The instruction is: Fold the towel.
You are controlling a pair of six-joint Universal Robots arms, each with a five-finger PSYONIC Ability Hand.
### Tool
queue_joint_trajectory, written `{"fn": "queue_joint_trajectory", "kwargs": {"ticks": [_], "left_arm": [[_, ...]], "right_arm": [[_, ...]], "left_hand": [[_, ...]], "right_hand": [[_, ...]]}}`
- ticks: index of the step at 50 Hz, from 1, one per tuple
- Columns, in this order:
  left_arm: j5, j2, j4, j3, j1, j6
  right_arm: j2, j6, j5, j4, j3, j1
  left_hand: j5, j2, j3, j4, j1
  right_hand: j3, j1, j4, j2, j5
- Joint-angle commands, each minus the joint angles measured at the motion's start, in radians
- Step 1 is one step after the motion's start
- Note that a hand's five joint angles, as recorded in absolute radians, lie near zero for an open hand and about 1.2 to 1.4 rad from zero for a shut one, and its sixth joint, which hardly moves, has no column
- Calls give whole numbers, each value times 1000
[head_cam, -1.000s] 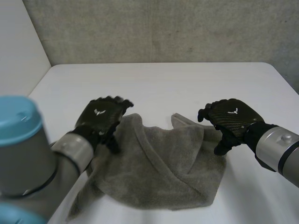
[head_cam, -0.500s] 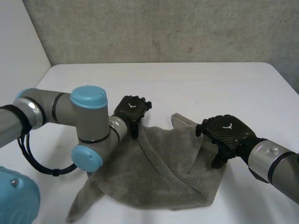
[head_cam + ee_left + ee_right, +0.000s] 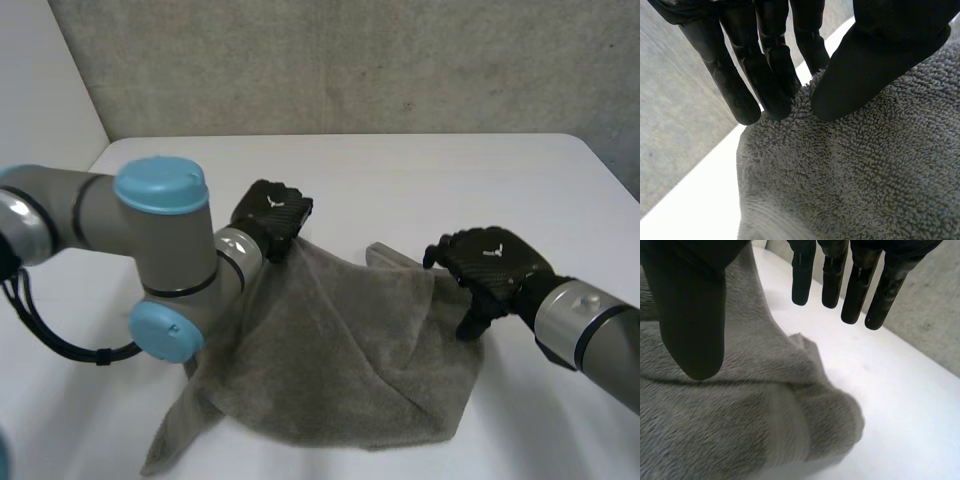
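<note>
Black left hand tight on towel edge

The left hand pinches the edge of the grey towel between thumb and fingers. White counter shows beside it.

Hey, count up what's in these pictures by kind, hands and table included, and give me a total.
Grey towel: 1
Black robot hands: 2, the left hand and the right hand
White table: 1
Total: 4
</note>
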Motion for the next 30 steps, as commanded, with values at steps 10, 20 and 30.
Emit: {"fn": "queue_joint_trajectory", "kwargs": {"ticks": [10, 20, 30], "left_arm": [[9, 538, 7, -455, -17, 8], [10, 721, 35, -606, -17, 8], [12, 727, 85, -623, -15, 8]], "right_arm": [[230, 188, -60, 183, -396, 13], [514, 221, -167, 318, -614, 56], [667, 227, -113, 318, -738, 119]], "left_hand": [[202, 183, 184, 182, 226], [202, 183, 184, 182, 226], [202, 183, 184, 182, 226]], "right_hand": [[-233, -187, -222, -237, -221], [-233, -187, -222, -237, -221], [-13, 33, -2, -17, -2]]}}
